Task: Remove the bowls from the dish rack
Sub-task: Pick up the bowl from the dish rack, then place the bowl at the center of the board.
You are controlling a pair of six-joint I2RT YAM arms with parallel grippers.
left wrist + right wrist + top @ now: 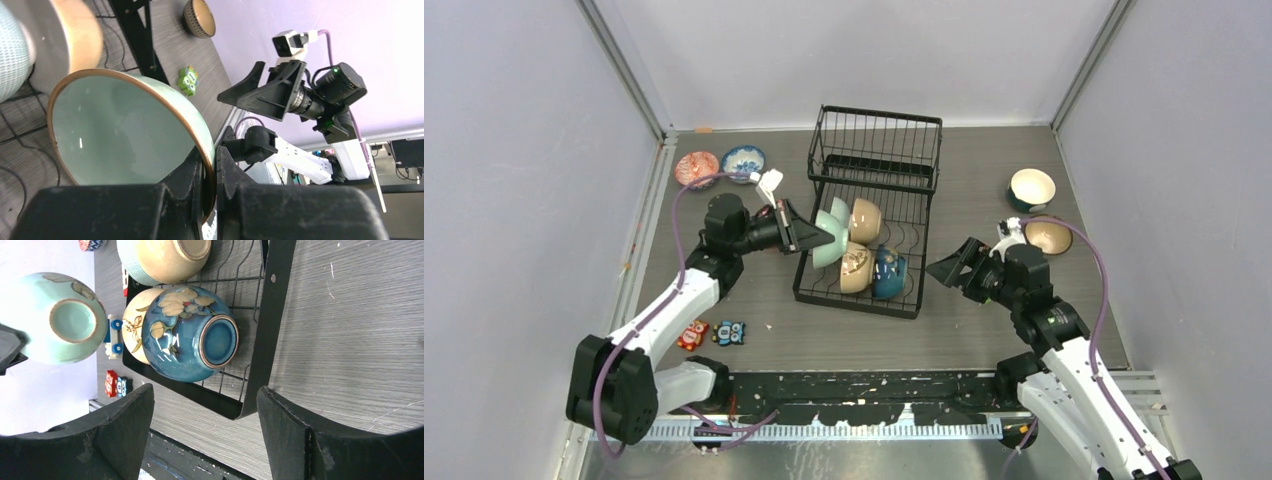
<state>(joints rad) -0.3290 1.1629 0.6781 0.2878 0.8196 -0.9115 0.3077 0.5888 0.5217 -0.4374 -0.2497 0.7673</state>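
Observation:
The black wire dish rack (879, 150) stands mid-table. My left gripper (814, 240) is shut on the rim of a pale green bowl (828, 250) at the rack's left side; the left wrist view shows the fingers (197, 167) pinching the rim of this bowl (125, 125). In the rack stand another pale green bowl (837, 211), a tan bowl (866, 220), a cream flowered bowl (855, 268) and a dark blue bowl (890, 272). My right gripper (941, 270) is open and empty just right of the rack, facing the dark blue bowl (190, 340).
A red patterned bowl (696, 168) and a blue-and-white bowl (743, 160) sit on the table at far left. A cream bowl (1032, 188) and a brown bowl (1048, 237) sit at far right. Toy blocks (711, 333) lie near the left arm.

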